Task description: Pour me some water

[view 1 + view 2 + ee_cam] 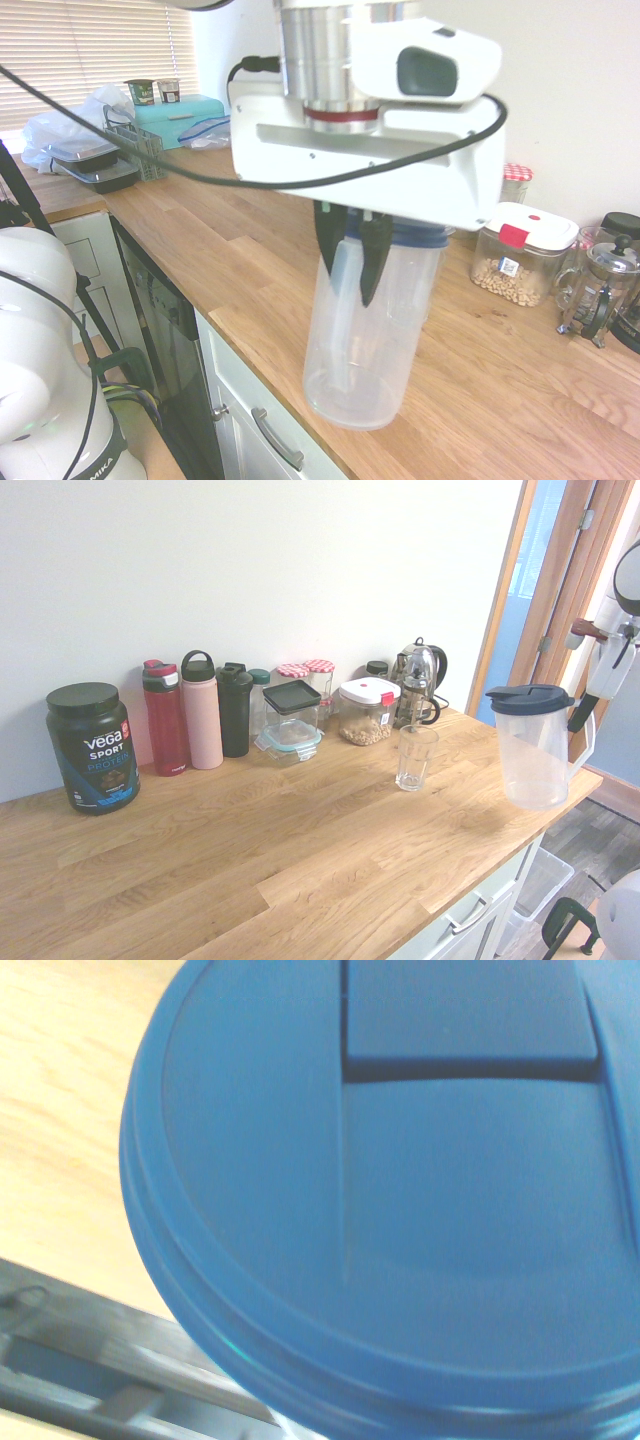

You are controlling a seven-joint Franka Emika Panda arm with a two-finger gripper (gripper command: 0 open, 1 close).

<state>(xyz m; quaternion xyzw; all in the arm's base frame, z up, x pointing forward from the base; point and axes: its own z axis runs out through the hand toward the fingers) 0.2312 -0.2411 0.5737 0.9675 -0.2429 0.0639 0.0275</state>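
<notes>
The pitcher [540, 748] hangs upright over the wooden counter [250, 850], close to its front edge and near its end corner by the doorway, with its base lifted clear of the wood. The gripper [352, 262] points straight down, and its dark fingers [374, 255] are clamped tight on the pitcher's handle [340, 300]. Taking the drinking glass [415, 757] as the landmark: the pitcher is well apart from it, toward the doorway side, with only bare counter between the two. On the glass's other side and toward the front edge the counter is a wide open stretch of wood. Behind the glass, along the wall, stand a snack container with a white lid [367, 713], a French press [416, 684], a square container with a dark lid [292, 716], three bottles [201, 712] and a protein tub [92, 747]. The pitcher is clear, slightly frosted plastic with a dark blue lid [400, 1200], which fills the wrist view; a raised rectangular flap shows on it. The glass looks empty.
</notes>
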